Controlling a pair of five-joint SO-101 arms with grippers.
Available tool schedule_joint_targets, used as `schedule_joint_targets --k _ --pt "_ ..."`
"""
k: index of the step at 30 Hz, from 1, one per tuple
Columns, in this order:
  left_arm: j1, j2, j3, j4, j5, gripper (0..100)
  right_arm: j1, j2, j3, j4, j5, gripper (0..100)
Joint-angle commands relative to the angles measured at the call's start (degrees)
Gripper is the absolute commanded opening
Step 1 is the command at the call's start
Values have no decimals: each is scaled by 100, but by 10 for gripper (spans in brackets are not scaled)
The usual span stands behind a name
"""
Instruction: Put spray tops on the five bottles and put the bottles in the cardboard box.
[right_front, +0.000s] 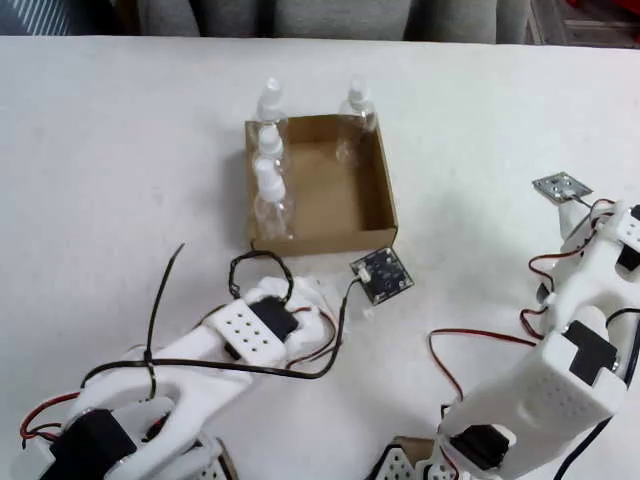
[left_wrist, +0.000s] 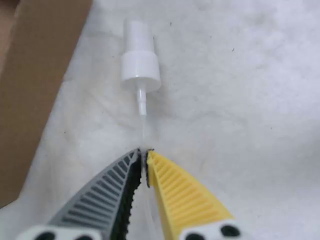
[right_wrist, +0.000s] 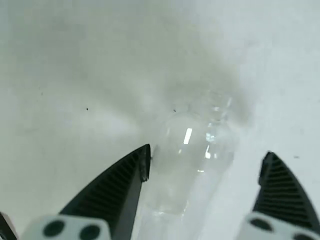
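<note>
White bench (right_front: 120, 150), lightly specked. A cardboard box (right_front: 322, 243) is set near its middle, and a spray top (left_wrist: 140, 70) is laid just beside it. A clear bottle (right_wrist: 192, 165) is laid on its side.

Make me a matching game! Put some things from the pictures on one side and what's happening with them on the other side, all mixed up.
Things:
1. spray top
2. bottle without a top
3. cardboard box

States:
A. has capped bottles standing in it
B. lies between the open fingers of the right gripper
C. has its thin tube pinched by the shut left gripper

Pairs: 1-C, 2-B, 3-A
</note>
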Motion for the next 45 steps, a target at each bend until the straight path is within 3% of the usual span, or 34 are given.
schedule_joint_targets --k 1,18,26,41,45 --pt "-48 -251 -35 -149 -53 20 136 -312 -193 84 220 354" --pt "-48 -277 -26 -149 -53 20 22 101 -264 57 229 289" --pt "-48 -286 -26 -149 -53 20 57 119 -624 57 220 9" --pt "-4 -303 -26 -79 -53 20 760 -716 -879 989 -53 17" --pt "92 -312 -229 484 -53 21 989 -752 -879 954 -44 17"
